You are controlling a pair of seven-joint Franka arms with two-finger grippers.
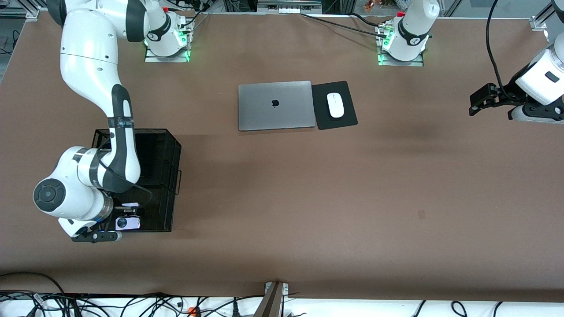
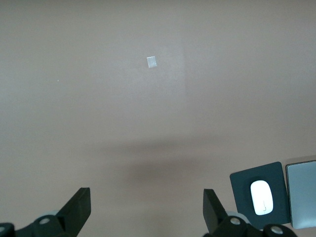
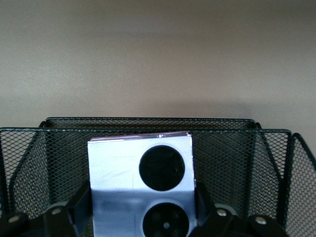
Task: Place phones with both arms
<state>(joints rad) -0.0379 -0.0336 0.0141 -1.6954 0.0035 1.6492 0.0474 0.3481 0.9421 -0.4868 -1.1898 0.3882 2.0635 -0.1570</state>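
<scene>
The pale lilac phone [image 3: 140, 168] with two black circles stands upright between my right gripper's [image 3: 142, 207] fingers [image 3: 81, 205], which are opening to let it go. It is inside the black mesh basket [image 3: 222, 153], at the end nearer the front camera. In the front view the right gripper [image 1: 128, 216] is letting go of the lilac phone [image 1: 128, 223] low in the basket [image 1: 165, 176]. My left gripper [image 1: 475, 102] is open and empty, up over bare table at the left arm's end; its wrist view shows the left gripper [image 2: 146, 202] holding nothing. The two black phones do not show.
A closed silver laptop [image 1: 275, 105] lies mid-table toward the arms' bases, with a white mouse [image 1: 335, 105] on a black pad [image 1: 346, 119] beside it. The mouse [image 2: 262, 197] also shows in the left wrist view. A small pale square mark [image 2: 152, 61] is on the table.
</scene>
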